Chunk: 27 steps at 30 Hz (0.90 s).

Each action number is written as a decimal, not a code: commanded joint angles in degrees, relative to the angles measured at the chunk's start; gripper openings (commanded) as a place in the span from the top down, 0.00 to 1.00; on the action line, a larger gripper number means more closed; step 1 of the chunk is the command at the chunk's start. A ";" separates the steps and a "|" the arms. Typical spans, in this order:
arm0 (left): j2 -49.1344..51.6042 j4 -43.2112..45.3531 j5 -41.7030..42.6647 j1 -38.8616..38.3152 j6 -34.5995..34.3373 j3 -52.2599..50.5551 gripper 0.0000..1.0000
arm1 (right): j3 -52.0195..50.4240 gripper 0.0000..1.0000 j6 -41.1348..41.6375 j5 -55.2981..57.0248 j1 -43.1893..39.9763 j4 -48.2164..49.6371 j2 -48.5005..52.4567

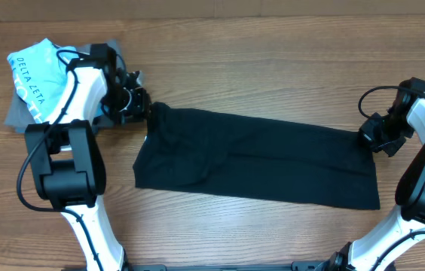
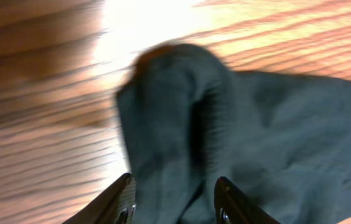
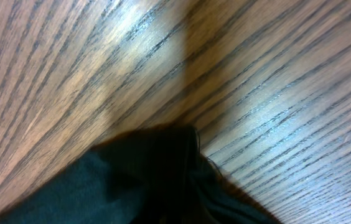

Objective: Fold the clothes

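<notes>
One wood-grain table [image 1: 273, 45], black clothes [image 1: 258, 158]

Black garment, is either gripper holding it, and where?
Right gripper pinches the right corner of the black garment; left gripper straddles its bunched left corner, grip unclear.

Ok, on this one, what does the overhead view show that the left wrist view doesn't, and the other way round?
Overhead only: the whole plain black cloth garment spread as a long band, the right gripper at one end, and a light blue shirt with dark lettering lying on grey folded cloth.
Left wrist only: a raised, bunched fold of that garment close up, between two dark fingers.
Both: the black garment on the wooden table, with the left gripper at the other end.
</notes>
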 commanded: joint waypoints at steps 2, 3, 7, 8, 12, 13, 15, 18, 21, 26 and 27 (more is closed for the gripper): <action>-1.51 0.55 3.23 -4.22 1.73 0.33 0.45 | -0.55 0.96 0.66 4.35 -0.57 0.11 0.24; -1.51 0.70 2.38 -4.83 1.75 0.33 0.41 | -0.55 0.96 0.68 4.35 -0.57 0.07 0.24; -1.40 1.86 -1.29 -6.32 1.73 0.28 0.35 | -0.55 0.95 0.68 4.35 -0.57 -0.13 0.24; -1.22 2.60 -1.62 -6.40 1.68 0.11 0.35 | -0.55 0.95 0.68 4.35 -0.57 -0.11 0.24; 0.13 5.64 -1.62 -6.40 0.96 -1.09 0.41 | -0.55 0.95 0.68 4.35 -0.57 -0.13 0.24; 0.59 6.34 -1.53 -6.40 0.52 -1.20 0.46 | -0.55 0.95 0.70 4.35 -0.57 -0.13 0.24; 1.66 7.85 -1.07 -6.38 -0.46 -1.20 0.69 | -0.55 0.95 0.70 4.35 -0.57 -0.13 0.24; 1.86 10.64 1.97 -5.88 -0.74 -0.79 0.95 | -0.55 0.95 0.70 4.35 -0.57 -0.11 0.24; 1.81 10.93 3.63 -4.72 -2.01 1.36 0.96 | -0.55 0.95 0.70 4.35 -0.57 -0.09 0.24; 1.81 10.75 3.96 -2.45 -3.58 4.42 0.96 | -0.55 0.95 0.70 4.35 -0.57 0.00 0.24; 1.81 10.47 4.42 -2.16 -3.69 4.44 0.93 | -0.55 0.95 0.70 4.35 -0.57 0.00 0.24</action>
